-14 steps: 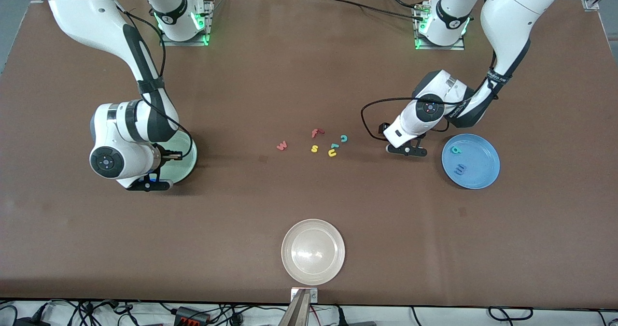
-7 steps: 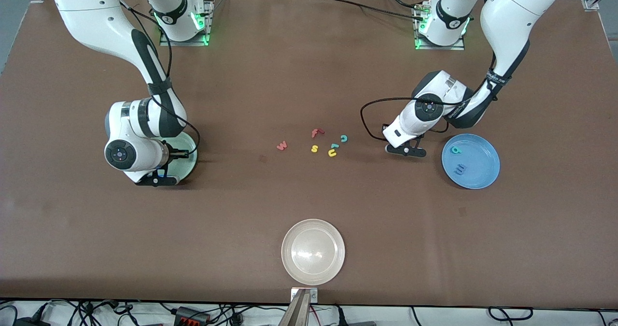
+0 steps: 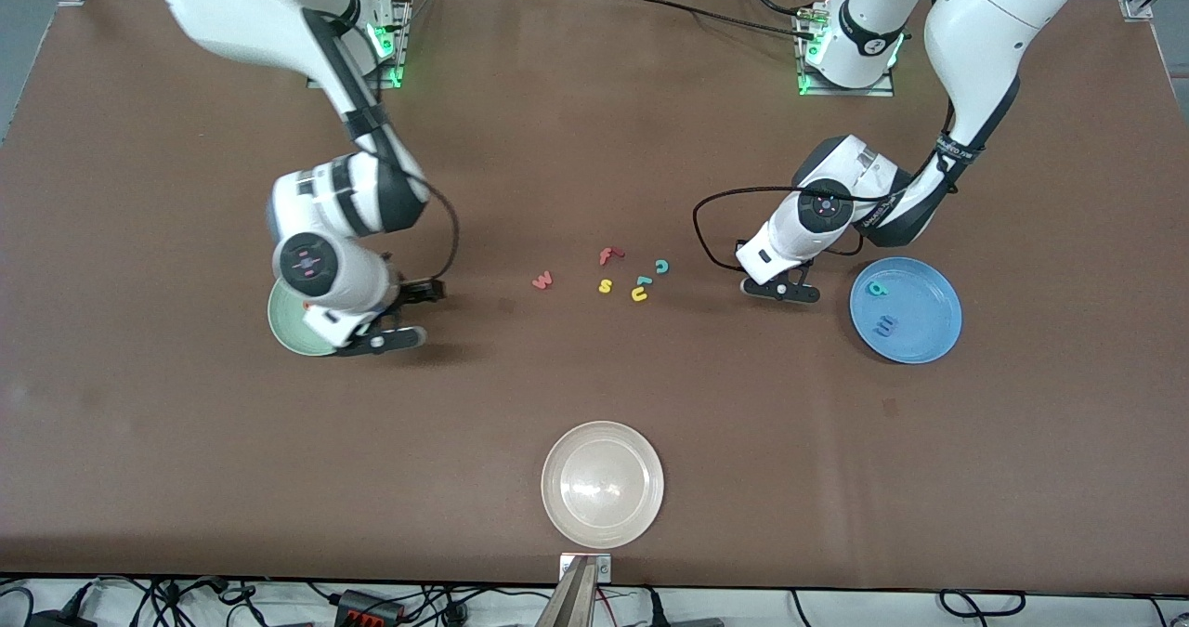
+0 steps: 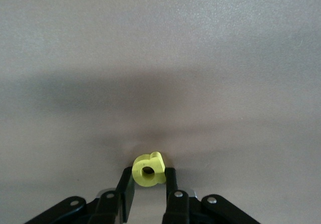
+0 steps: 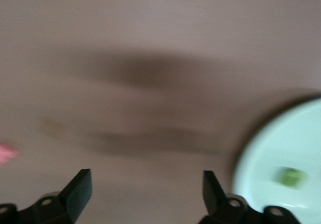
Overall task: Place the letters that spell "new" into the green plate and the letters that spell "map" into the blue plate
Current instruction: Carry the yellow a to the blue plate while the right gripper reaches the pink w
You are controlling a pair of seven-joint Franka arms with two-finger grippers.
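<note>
My left gripper (image 3: 780, 290) stands low on the table beside the blue plate (image 3: 929, 348). It is shut on the yellow p (image 4: 148, 170), one finger on each side, as the left wrist view (image 4: 149, 178) shows. The teal a (image 3: 877, 287) and blue m (image 3: 887, 326) lie in that plate. My right gripper (image 3: 413, 314) is open and holds nothing (image 5: 146, 184). It hangs just beside the green plate (image 3: 281, 322), which the right arm partly hides. A green letter (image 5: 290, 177) lies in the green plate (image 5: 281, 148). The red-pink w (image 3: 542, 280) lies on the table mid-way between the arms.
Near the w lie a red f (image 3: 608, 255), a yellow s (image 3: 605, 285), a teal c (image 3: 661, 266), a small teal piece (image 3: 643, 280) and a yellow u (image 3: 639, 294). A cream-white plate (image 3: 602, 484) sits close to the table's front edge.
The right arm has swung off the green plate toward the table's middle and its gripper has opened. The left gripper has stayed in place and closed on the yellow p.
</note>
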